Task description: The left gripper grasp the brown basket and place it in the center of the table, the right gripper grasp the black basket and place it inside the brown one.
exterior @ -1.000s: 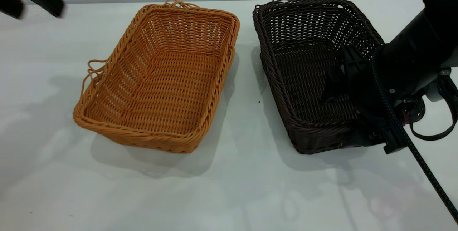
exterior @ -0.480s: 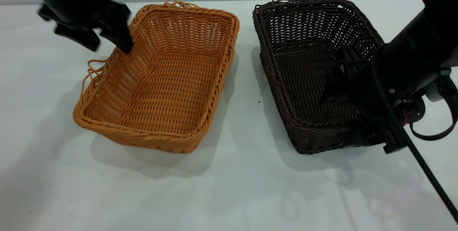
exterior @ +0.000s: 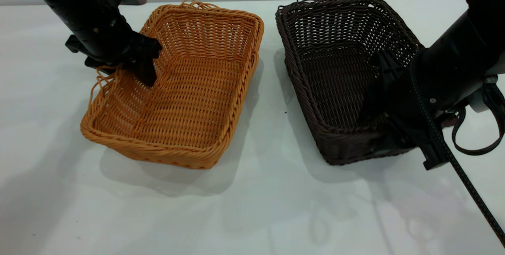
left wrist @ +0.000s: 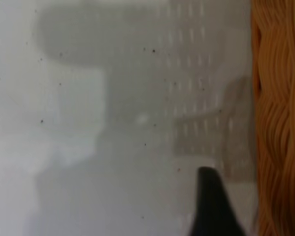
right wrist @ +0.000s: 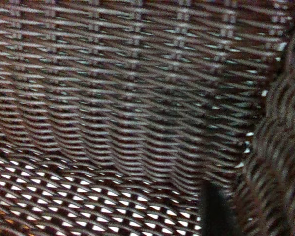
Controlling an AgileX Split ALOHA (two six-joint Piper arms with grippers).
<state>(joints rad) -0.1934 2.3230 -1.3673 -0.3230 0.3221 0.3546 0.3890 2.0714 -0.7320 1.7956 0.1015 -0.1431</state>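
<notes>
A white table [exterior: 252, 207] is seen, with 2 baskets set side by side on it, apart from each other. The brown basket [exterior: 189, 101] lies left of centre; the left gripper [exterior: 134, 63] is placed at its left rim, 1 finger inside the wall, the jaws spread across the rim. The black basket [exterior: 335, 69] lies to the right, its near right corner pinched by the right gripper [exterior: 384, 109] and slightly tilted.
</notes>
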